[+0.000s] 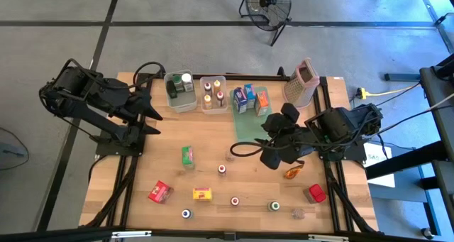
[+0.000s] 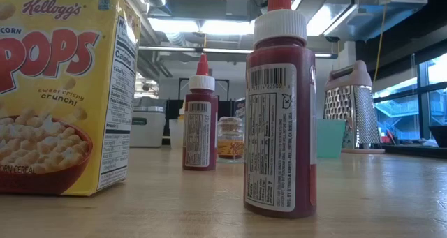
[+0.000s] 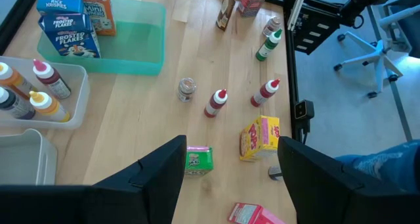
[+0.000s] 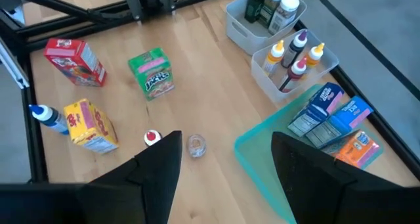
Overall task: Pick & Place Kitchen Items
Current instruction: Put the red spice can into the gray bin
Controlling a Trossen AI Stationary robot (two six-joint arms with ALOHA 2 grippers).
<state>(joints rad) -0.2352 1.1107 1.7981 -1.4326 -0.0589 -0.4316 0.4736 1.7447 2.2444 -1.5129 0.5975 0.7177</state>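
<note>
Both end effectors are seen spread and empty above the wooden worktop. Left end effector is held near the worktop's far left corner, beside a clear bin in which dark jars are stood. Right end effector is poised over the near edge of the green tray, nothing being pinched between its fingers.

Small cereal cartons are stood at the tray's far end, and squeeze bottles are gathered in a second clear bin between the tray and the first bin. A box grater is stood at the far right corner.

Groceries are scattered across the near half of the worktop: a green carton, a red carton, a yellow cereal carton, a small glass jar, several capped bottles, an orange packet and a red box at the right edge.
</note>
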